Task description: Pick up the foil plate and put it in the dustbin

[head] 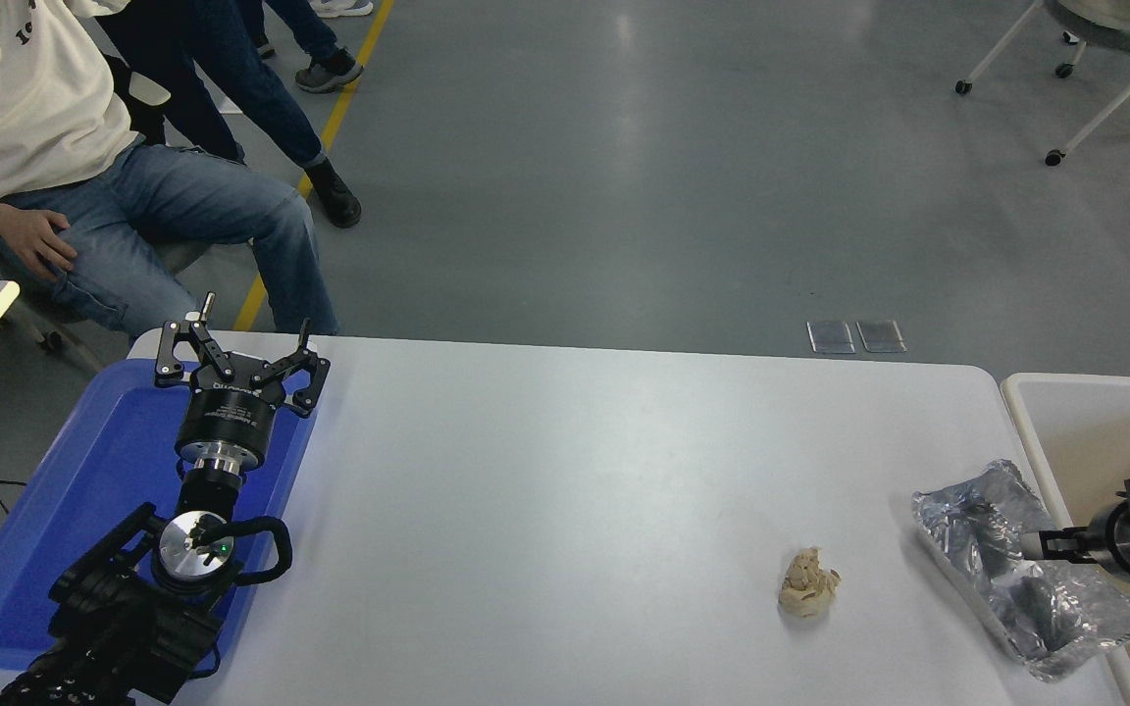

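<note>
The foil plate (1021, 569), shiny silver and wrinkled, lies at the table's right front corner with its long side running toward the front right. My right gripper (1036, 545) comes in low from the right edge, and its tip meets the plate's right wall about halfway along. Its black body hangs over the dustbin (1085, 431), an off-white-rimmed bin with a tan inside that stands right beside the table's right edge. My left gripper (236, 359) is parked open over the blue tray at the lower left, holding nothing.
A small beige wadded lump (808, 582) lies on the table left of the plate. A flat blue tray (84, 480) sits under the left arm. A seated person (84, 167) is at the far left corner, and others' legs show beyond.
</note>
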### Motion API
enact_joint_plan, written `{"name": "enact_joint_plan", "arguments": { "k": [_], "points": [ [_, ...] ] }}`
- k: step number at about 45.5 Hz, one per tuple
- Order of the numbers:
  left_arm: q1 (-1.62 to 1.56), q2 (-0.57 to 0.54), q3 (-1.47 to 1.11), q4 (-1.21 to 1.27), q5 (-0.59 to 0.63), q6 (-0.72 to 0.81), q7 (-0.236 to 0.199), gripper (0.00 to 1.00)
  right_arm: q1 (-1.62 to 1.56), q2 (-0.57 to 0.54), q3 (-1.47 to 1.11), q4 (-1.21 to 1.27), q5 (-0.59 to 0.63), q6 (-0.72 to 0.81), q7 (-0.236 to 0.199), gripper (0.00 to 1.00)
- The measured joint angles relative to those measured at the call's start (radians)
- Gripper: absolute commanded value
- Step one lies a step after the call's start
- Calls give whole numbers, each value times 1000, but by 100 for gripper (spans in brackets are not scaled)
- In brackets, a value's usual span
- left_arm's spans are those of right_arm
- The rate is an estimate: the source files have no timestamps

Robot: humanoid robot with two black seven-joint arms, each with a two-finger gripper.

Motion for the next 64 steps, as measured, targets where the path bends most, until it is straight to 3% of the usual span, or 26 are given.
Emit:
{"name": "enact_joint_plan", "arguments": {
  "k": [8,17,29,33,36,52,64],
  "points": [
    [0,0,0,0,0,0,0,100,-26,9,20,-7,13,-22,0,96],
    [0,0,0,0,0,0,0,100,-51,17,34,-12,26,-58,0,84],
    [0,0,-1,0,0,0,0,100,-72,26,40,-14,49,-86,0,35],
    [0,0,-1,0,0,0,0,100,-78,28,41,-14,70,-89,0,9],
    [0,0,0,0,0,0,0,100,-81,29,41,-13,91,-89,0,0],
    [0,0,0,0,0,0,0,100,-91,29,41,2,248,-81,-1,0],
    [0,0,0,0,0,0,0,100,-79,16,40,25,299,-71,2,0]
  ]
}}
